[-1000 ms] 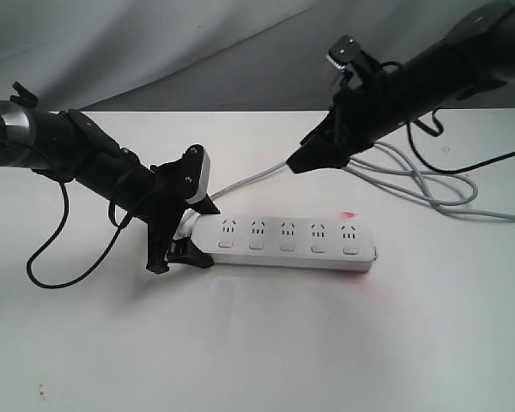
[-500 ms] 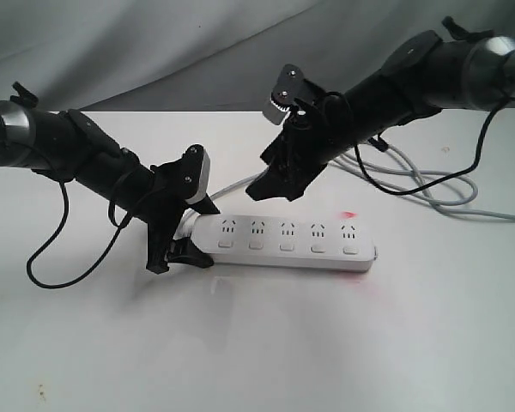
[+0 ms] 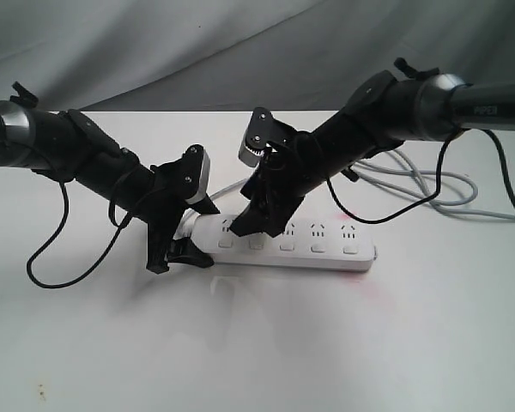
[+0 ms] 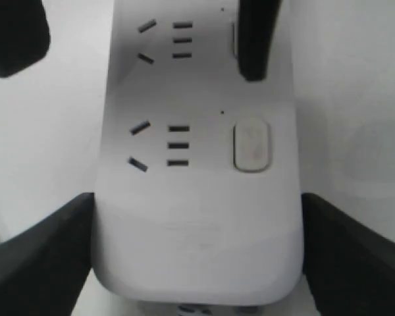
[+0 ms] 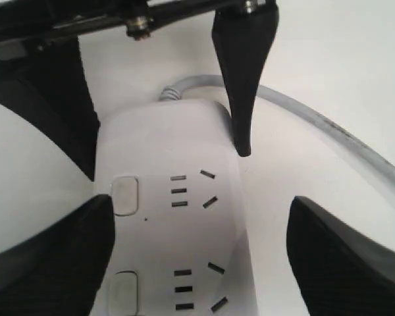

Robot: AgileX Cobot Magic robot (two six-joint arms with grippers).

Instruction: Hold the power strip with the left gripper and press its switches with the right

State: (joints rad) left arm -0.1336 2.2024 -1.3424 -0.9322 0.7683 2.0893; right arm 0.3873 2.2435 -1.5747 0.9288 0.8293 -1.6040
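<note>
White power strip [image 3: 326,256] is clamped in the left gripper [image 3: 202,233] jaws; the right gripper [image 3: 256,227], jaws spread and empty, must next press down on the switches [image 3: 318,248].

Table [image 3: 283,352]: white, plain top. Carries one power strip [image 3: 360,243], white, lying flat near the centre with its sockets facing up. Its grey cord [image 3: 485,211] lies in loose loops toward the far right corner and runs off the right edge.

A lab-style test bench: plain white tabletop [image 3: 326,343] against a draped grey backdrop [image 3: 154,43]
</note>
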